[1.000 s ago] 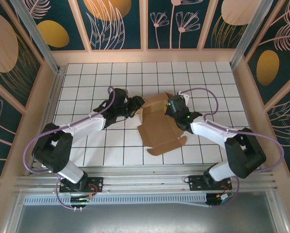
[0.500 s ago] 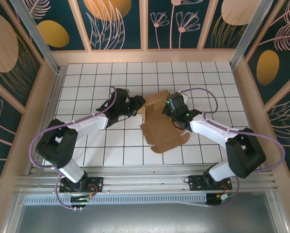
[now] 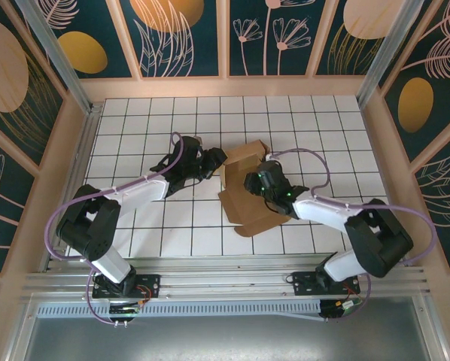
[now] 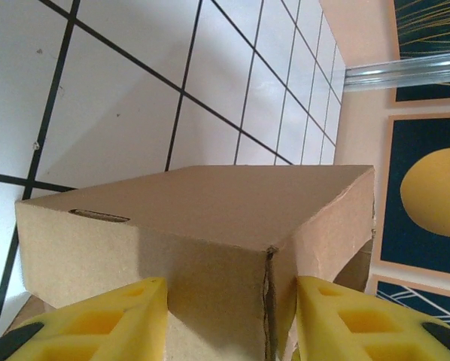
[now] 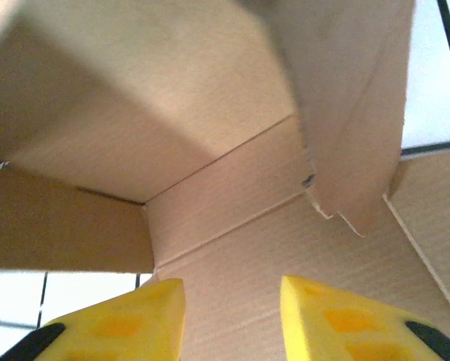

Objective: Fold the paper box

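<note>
The paper box (image 3: 240, 212) sits mid-bench (image 3: 135, 113), partly erected. The left claw (image 4: 231, 320) straddles one corner; we cannot tell whether it grips. The right claw (image 5: 232, 320) stands spread inside, pinching nothing.

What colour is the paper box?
Plain tan-brown, unprinted paper box; left wrist view shows it best.

Both arms reach forward with elbows bent outward. The left gripper (image 3: 214, 161) clamps its 2 fingers on the paper box (image 4: 210, 218) corner between them. The right gripper (image 5: 232, 316) has jaws apart, holding nothing.
</note>
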Available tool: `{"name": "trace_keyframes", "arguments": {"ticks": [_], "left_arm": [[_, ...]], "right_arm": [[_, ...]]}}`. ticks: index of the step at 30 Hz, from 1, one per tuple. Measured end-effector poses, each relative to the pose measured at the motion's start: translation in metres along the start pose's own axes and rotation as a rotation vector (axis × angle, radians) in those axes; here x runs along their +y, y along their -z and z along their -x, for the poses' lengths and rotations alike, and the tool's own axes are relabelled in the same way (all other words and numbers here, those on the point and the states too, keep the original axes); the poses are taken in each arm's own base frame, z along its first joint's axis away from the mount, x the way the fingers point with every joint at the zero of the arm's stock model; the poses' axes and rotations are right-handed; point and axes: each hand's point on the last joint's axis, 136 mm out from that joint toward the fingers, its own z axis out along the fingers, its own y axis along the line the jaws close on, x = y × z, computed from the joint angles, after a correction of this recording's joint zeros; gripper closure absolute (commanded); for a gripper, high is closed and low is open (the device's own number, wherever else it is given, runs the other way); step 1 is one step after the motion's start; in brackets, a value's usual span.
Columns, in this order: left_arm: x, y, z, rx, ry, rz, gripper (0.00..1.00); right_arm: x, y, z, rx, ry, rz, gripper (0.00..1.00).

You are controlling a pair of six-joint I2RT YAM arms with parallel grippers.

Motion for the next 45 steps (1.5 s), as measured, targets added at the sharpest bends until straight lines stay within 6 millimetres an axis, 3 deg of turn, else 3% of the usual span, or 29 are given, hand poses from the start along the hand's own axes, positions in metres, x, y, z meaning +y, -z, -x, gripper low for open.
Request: {"name": "trace_keyframes", "arguments": {"ticks": [3, 7, 9, 11, 15, 17, 19, 22, 28, 33, 40, 45], "left_arm": [[-0.001, 0.0, 0.004, -0.019, -0.031, 0.023, 0.55], [-0.003, -0.002, 0.008, -0.028, -0.063, 0.041, 0.55], [-0.003, -0.002, 0.009, -0.028, -0.071, 0.045, 0.55], [-0.003, -0.002, 0.009, -0.027, -0.078, 0.048, 0.55], [-0.003, -0.002, 0.009, -0.027, -0.085, 0.049, 0.55], [-0.003, -0.002, 0.009, -0.027, -0.086, 0.049, 0.55], [-0.003, -0.002, 0.009, -0.026, -0.088, 0.049, 0.55], [-0.003, -0.002, 0.009, -0.026, -0.088, 0.049, 0.55], [-0.003, -0.003, 0.009, -0.026, -0.099, 0.049, 0.55], [-0.004, -0.004, 0.009, -0.023, -0.104, 0.047, 0.55], [-0.006, -0.007, 0.011, -0.022, -0.116, 0.046, 0.56], [-0.007, -0.007, 0.011, -0.019, -0.122, 0.048, 0.56]], "right_arm": [[0.022, 0.028, 0.017, -0.055, 0.095, 0.113, 0.51], [0.052, 0.085, 0.041, -0.187, 0.258, 0.294, 0.19], [0.049, 0.105, 0.055, -0.283, 0.32, 0.3, 0.16], [0.023, 0.109, 0.072, -0.351, 0.359, 0.229, 0.16], [-0.058, 0.093, 0.107, -0.397, 0.35, 0.049, 0.2], [-0.09, 0.076, 0.101, -0.348, 0.381, 0.008, 0.2], [-0.098, 0.058, 0.089, -0.278, 0.444, 0.016, 0.24], [-0.098, 0.028, 0.082, -0.173, 0.558, 0.056, 0.26], [-0.084, -0.01, 0.098, -0.128, 0.757, 0.145, 0.31], [-0.067, -0.025, 0.095, -0.104, 0.861, 0.249, 0.34], [-0.039, -0.037, 0.066, -0.05, 0.951, 0.38, 0.39], [-0.033, -0.047, 0.07, -0.045, 0.952, 0.395, 0.49]]}}
